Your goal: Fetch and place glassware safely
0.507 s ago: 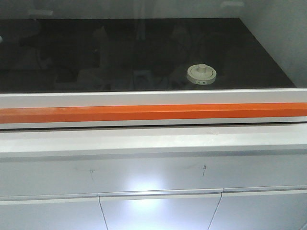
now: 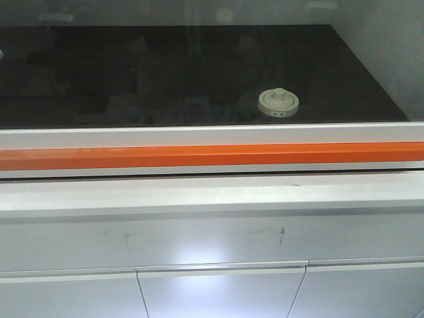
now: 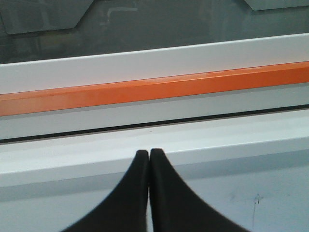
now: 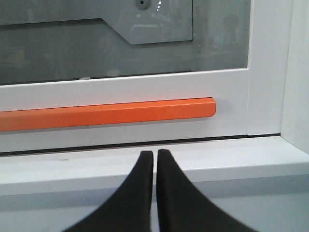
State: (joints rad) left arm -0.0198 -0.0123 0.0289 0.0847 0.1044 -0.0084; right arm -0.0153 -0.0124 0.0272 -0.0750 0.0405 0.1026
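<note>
Glass jar: one, with one round cream-white lid and central knob. It stands on the dark work surface behind the glass sash, right of centre, near the front edge. The clear body is barely discernible under the lid, and the small print on its front is illegible. Orange bar: one, along the sash frame. Grippers: two. The left gripper is closed, tips touching, empty. The right gripper is closed to a hairline gap, empty. Both are over the white ledge, with fingers cut off at the lower edge.

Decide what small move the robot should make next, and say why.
Probably raise a tool to the orange bar to lift the glass panel: the lidded jar appears to sit behind it, and the left tool and right tool are both shut, empty, pointing just below that bar.
</note>
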